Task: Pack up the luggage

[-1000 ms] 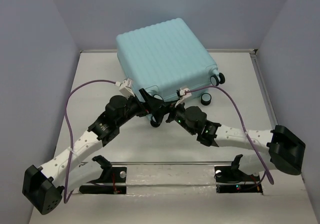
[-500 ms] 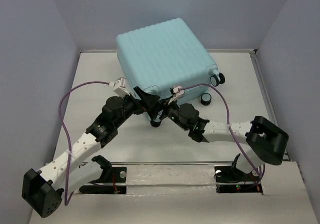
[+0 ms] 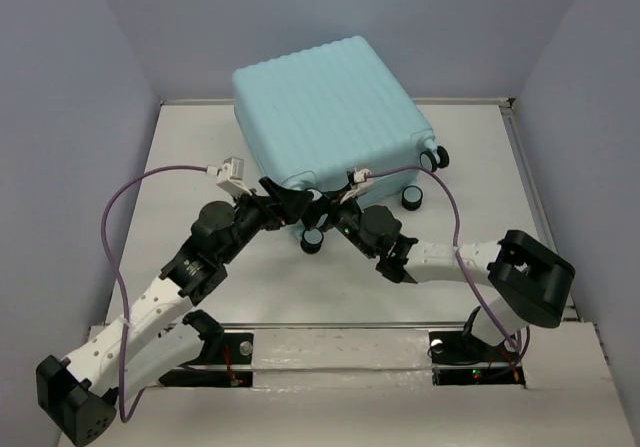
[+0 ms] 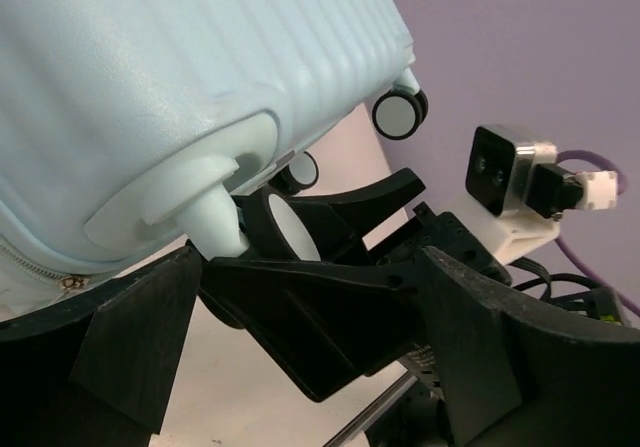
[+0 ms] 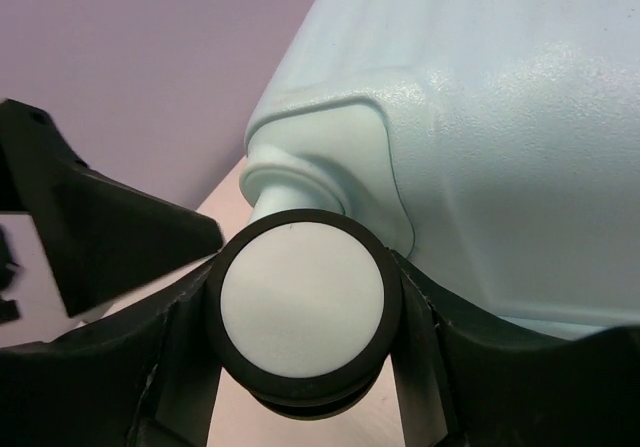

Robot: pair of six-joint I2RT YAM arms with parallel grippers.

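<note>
Pale mint-blue ribbed hard-shell luggage [image 3: 330, 107] lies flat on the white bench [image 3: 180, 162]. At its near edge the left pincer [image 3: 285, 199] gapes wide, empty; the right pincer [image 3: 322, 210] clamps the luggage's black-and-white spinner wheel [image 5: 300, 302] between both fingers.

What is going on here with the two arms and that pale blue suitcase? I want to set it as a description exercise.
Two robot arms are working at the near corner of the closed luggage, which lies on the table. The right gripper grips one spinner wheel at that corner, with a finger against each side of it. The left gripper hangs wide open beside the same corner, holding nothing. The case is not yet opened.
</note>
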